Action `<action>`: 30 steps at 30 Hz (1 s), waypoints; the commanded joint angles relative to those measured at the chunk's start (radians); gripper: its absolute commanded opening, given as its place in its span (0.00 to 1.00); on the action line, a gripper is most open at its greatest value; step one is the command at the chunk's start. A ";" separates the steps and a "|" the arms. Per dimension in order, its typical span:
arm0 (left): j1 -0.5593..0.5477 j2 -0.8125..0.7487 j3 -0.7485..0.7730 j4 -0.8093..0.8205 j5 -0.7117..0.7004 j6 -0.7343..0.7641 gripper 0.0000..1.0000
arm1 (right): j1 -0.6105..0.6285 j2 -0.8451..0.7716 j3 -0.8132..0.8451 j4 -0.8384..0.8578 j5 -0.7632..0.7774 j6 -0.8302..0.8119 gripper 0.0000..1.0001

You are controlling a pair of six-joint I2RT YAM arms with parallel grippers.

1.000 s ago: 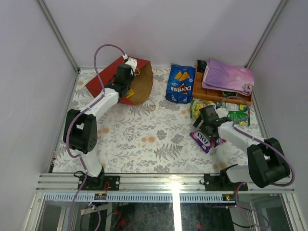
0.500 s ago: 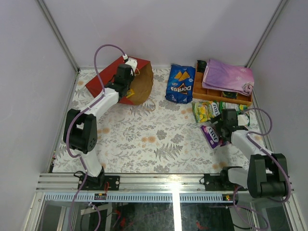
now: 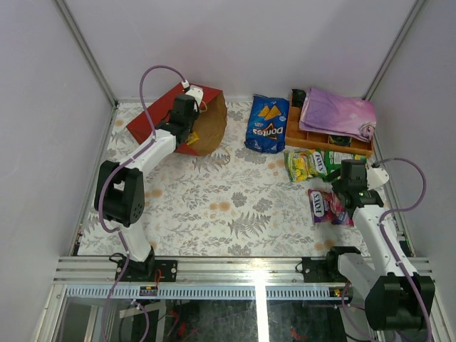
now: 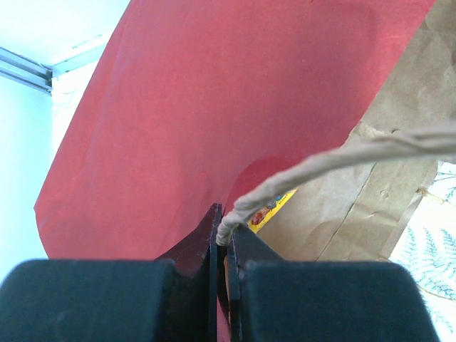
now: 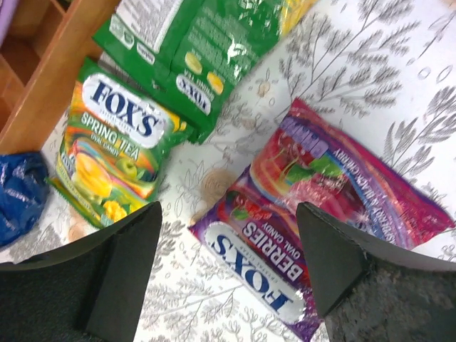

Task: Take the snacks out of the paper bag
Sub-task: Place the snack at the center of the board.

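Labels first. Blue Doritos bag (image 3: 267,125) lies flat at far centre, "Doritos" legible, logo facing the far side. Purple pack (image 5: 313,192) reads "FOX'S", "BERRIES" and "CANDY"; it lies face up on the tabletop (image 3: 214,206) at near right. Yellow-green pack (image 5: 114,157) reads "FOX'S SPRING TEA" with "OVAL CANDY" beneath. Green pack (image 5: 206,50) just beside it shows its back, with small print too fine to read. Both lie just near of the orange tray (image 3: 296,132), which carries a folded purple cloth (image 3: 336,112).

Bag (image 3: 160,107) lies on its side at far left, red outside, brown kraft mouth facing right. Yellow pack (image 4: 271,210) is inside it, at the mouth; its print is too small to read.

Left tool (image 4: 222,228): jaws pressed together on the string handle (image 4: 342,153), which is pinched at the fingertips and runs off to the right across the kraft lining. Top view puts this tool (image 3: 187,125) at the bag's upper rim.

Right tool (image 5: 228,214): jaws spread wide, nothing between them, purple pack in view between the fingers. Cannot tell whether the fingers touch the pack or the tabletop. Top view puts it (image 3: 347,187) at the pack's far right corner, near of the green pack.
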 commanded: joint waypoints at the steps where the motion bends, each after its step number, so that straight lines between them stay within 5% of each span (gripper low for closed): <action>1: 0.010 0.020 0.032 -0.013 -0.004 -0.011 0.00 | 0.011 -0.004 -0.027 -0.084 -0.141 0.063 0.79; 4: 0.010 0.023 0.035 -0.016 -0.005 -0.012 0.00 | 0.011 0.008 -0.144 -0.023 -0.283 0.165 0.71; 10: 0.005 0.031 0.041 -0.023 -0.004 -0.009 0.00 | 0.012 0.074 -0.196 0.011 -0.302 0.212 0.71; 19: 0.005 0.025 0.035 -0.020 -0.011 -0.007 0.00 | -0.021 0.168 -0.145 0.004 -0.179 0.134 0.76; 30: 0.005 0.027 0.039 -0.021 -0.004 -0.009 0.00 | -0.245 0.270 -0.097 0.054 -0.200 -0.060 0.78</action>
